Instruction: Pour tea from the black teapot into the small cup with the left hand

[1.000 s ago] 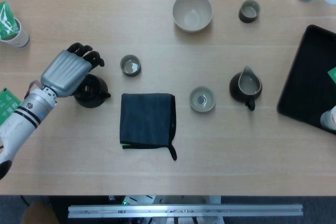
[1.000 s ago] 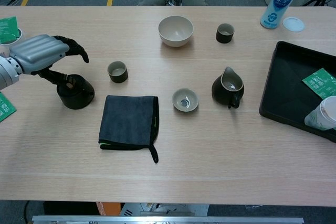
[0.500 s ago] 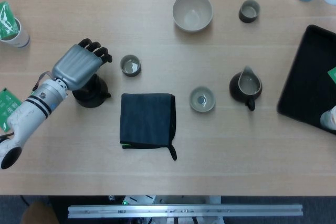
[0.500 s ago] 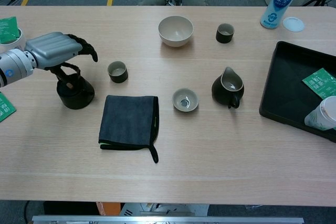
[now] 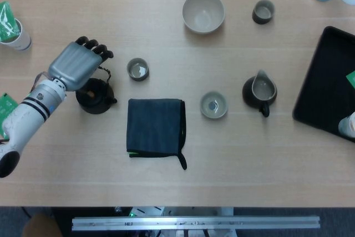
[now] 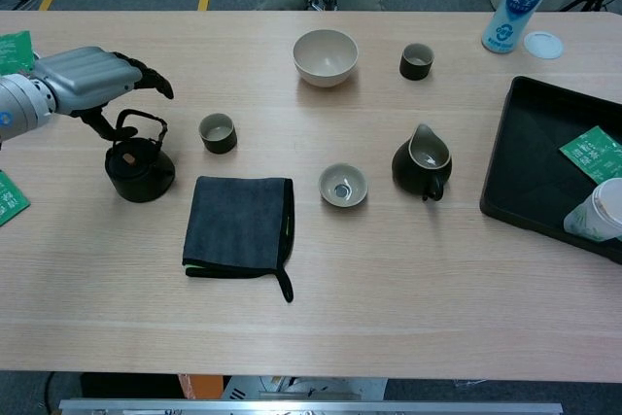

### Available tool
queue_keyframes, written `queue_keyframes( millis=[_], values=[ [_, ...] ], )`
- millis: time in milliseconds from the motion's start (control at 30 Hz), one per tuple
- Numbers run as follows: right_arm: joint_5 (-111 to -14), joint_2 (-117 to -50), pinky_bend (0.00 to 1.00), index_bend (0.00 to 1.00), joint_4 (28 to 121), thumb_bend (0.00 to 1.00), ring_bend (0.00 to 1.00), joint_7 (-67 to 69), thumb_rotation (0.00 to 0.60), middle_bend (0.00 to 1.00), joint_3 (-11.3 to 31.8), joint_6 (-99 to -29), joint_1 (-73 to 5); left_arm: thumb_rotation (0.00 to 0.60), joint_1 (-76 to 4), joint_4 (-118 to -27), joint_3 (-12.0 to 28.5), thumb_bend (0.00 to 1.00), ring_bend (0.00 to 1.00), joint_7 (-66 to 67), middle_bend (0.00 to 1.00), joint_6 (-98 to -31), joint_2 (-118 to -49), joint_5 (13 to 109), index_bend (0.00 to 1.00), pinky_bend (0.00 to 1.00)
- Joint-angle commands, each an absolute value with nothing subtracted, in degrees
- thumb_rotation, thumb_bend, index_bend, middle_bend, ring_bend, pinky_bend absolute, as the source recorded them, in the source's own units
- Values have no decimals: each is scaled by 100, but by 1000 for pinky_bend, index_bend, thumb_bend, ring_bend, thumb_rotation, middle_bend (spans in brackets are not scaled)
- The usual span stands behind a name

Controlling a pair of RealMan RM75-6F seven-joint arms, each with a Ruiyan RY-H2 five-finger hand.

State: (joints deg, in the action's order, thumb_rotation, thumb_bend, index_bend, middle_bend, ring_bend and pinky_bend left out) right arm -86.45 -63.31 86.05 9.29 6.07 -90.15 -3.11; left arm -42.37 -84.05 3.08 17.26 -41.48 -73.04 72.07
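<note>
The black teapot [image 5: 95, 97] [image 6: 139, 171] stands at the table's left, its wire handle [image 6: 142, 120] raised upright. My left hand [image 5: 75, 65] [image 6: 86, 79] hovers just above and behind it, fingers curled loosely forward over the handle without closing on it. The thumb hangs down beside the handle's left end. A small dark cup [image 5: 137, 69] [image 6: 218, 132] sits a short way right of the teapot, apart from it. Neither view shows my right hand.
A folded dark cloth [image 5: 156, 126] lies right of the teapot. Further right are a pale small bowl [image 5: 213, 105], a dark pitcher [image 5: 259, 92], a white bowl [image 5: 203, 12], another dark cup [image 5: 263, 11] and a black tray [image 5: 327, 81]. A paper cup [image 5: 12, 26] stands far left.
My left hand shifted slightly, staying just over the teapot. The teapot's handle, earlier hidden under the hand, now stands upright in view.
</note>
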Motion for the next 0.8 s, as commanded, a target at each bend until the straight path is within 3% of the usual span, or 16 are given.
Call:
queue_keyframes(
  millis=[33,100,200,367,800],
  values=[
    [-8665,-6329,284,317,8611,108,225,935,600,341,607,-9040,-302,178,-4247,-8547,333,345,151,1771,221,-4128,-7213,7011,240,163],
    [-8675,-6333,284,317,8614,108,225,935,600,341,605,-9051,-297,62,-4250,-8573,332,343,153,1729,240,-4127,-7224,6960,253,163],
    [-8685,-6334,284,317,8620,109,225,930,600,341,599,-9061,-287,6,-4254,-8530,280,338,160,1728,267,-4142,-7299,6985,274,141],
    [-8703,-6314,284,317,8637,108,224,930,600,341,600,-9100,-267,0,-4265,-8399,241,330,193,1804,324,-4206,-7474,6936,292,110],
    [-8679,-6297,284,316,8612,108,225,973,600,344,597,-9103,-230,0,-4377,-8060,220,327,194,2150,353,-4151,-7827,6385,295,107]
  ],
)
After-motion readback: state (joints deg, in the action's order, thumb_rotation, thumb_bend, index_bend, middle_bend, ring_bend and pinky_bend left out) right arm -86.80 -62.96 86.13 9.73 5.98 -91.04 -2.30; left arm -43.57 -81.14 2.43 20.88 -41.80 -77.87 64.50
